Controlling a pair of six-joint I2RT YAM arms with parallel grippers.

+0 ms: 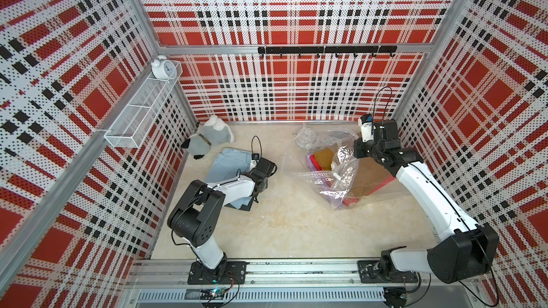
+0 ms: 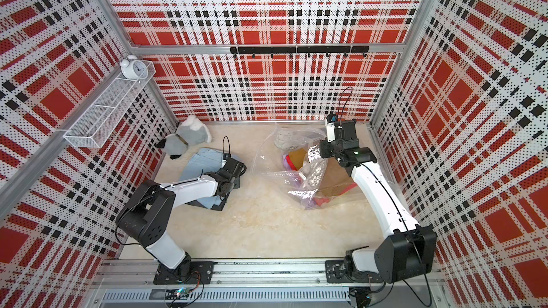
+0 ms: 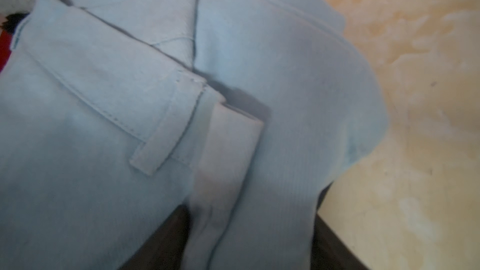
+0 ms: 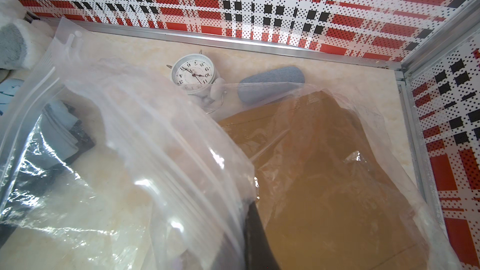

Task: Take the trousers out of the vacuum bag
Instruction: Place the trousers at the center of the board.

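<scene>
So here's where we're at: two pairs are out, the rest are inside. The light blue trousers (image 1: pixel 225 161) lie on the left side of the worktop (image 1: pixel 296 226), draped over a charcoal-black pair (image 1: pixel 245 206) and just beside the plush toy (image 1: pixel 207 139). Our left end effector (image 1: pixel 258 186) hangs right over that pile, and it's spread, though honestly we cannot tell if it's closing. The top views hide the fingers under the wrist, and the left wrist view is mostly blue cloth (the dark bits at its edge could be fingers or the black pair).

The vacuum bag (image 1: pixel 296 155) sits on the right half, toward the far side, with mustard-brown trousers (image 1: pixel 323 155), a lilac pair (image 1: pixel 311 162) and a red pair (image 1: pixel 351 202) in it. Our right end effector (image 1: pixel 358 150) is pressed together on a fold of the plastic, holding that edge up off the worktop.

What the next move turns on, we reckon: the packed trousers lie to the right of the left end effector, across a bare strip of worktop, and the zip strip (image 1: pixel 314 175) faces that way. The mustard-brown trousers seem to run far-left to near-right under the right arm. That arm is nearer but busy with the bag, so the reach looks like the left arm's job.
</scene>
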